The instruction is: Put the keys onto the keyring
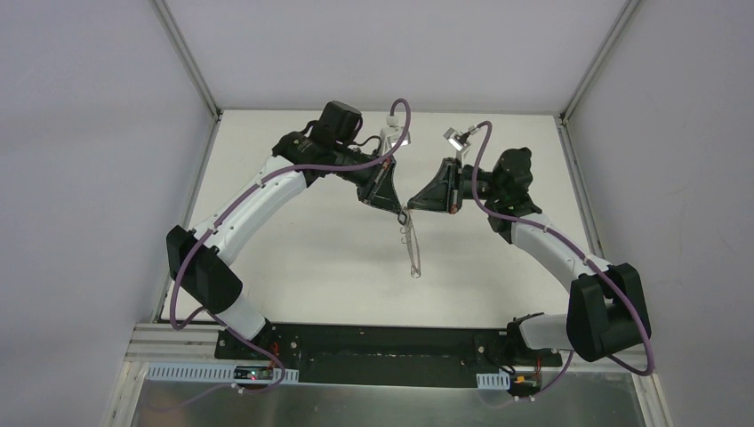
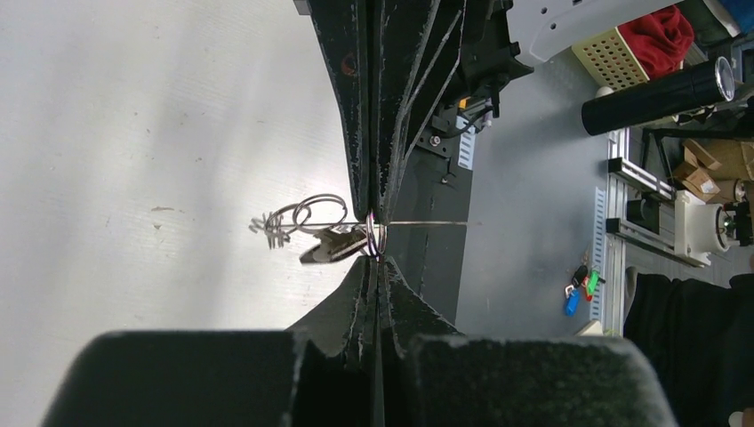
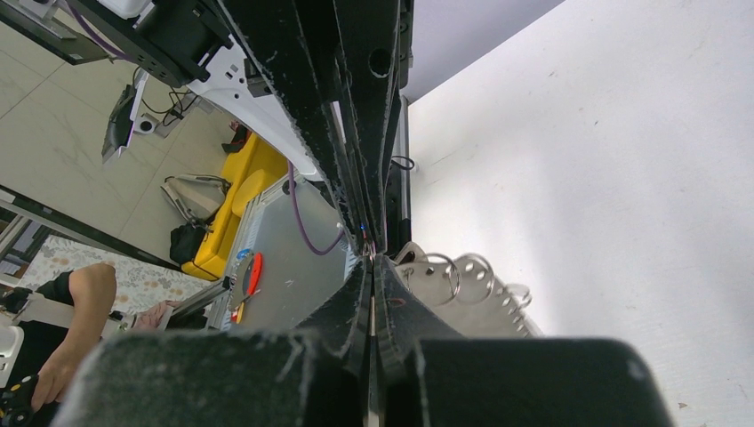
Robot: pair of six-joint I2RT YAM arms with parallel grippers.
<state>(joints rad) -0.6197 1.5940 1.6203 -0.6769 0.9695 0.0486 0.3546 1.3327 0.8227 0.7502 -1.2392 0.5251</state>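
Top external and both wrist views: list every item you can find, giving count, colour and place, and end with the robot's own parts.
table: one, white, under both arms
keyring: one, thin grey wire loop, hanging where the fingers meet
small rings: several, silvery, strung along the keyring
key: one, dark, beside the left fingertips; detail unclear
cylinder: one, black, beyond the table
cloth: one, red, in a beige basket near the cylinder
tags: three, blue, green, red, off the table
person's arm: one, bare, off the table
arms: two, white and black, purple cables
left fingers: black, shut on the keyring
right fingers: black, shut on the keyring
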